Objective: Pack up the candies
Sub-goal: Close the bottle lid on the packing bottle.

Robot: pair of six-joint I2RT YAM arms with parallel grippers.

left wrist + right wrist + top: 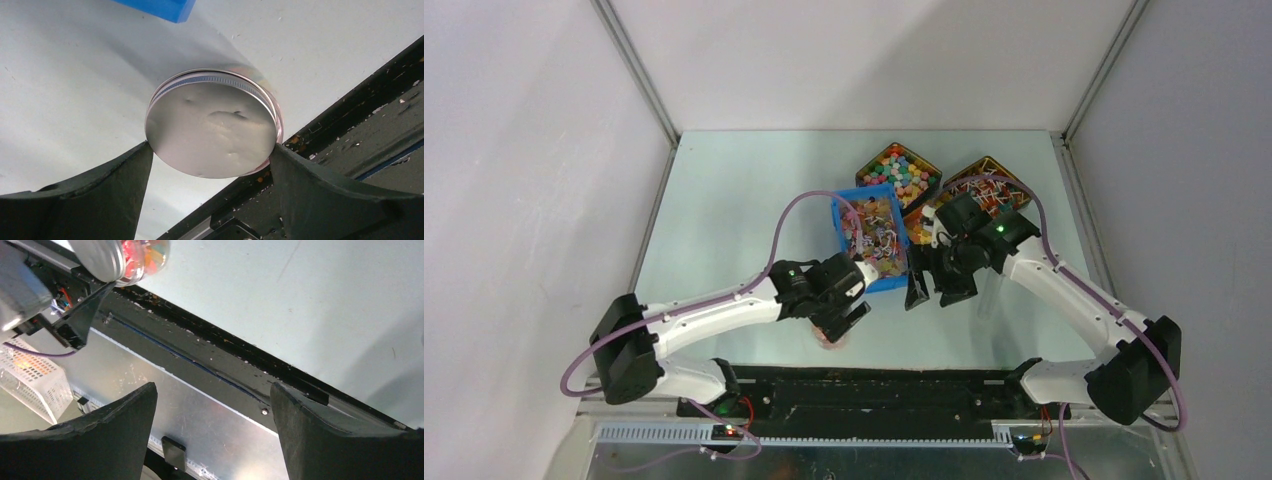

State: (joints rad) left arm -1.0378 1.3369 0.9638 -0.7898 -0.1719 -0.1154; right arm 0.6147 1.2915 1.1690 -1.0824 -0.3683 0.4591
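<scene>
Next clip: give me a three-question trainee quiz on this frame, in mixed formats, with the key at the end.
1. True or false: the right gripper has a lollipop between its fingers.
2. What sits between the fingers of the left gripper? A) a lollipop B) a metal lid C) a loose wrapper
3. Fill in: the jar that wears this lid contains coloured ____.

Key: 1 false, nothing is between those fingers. 2 B. 3 candies.
</scene>
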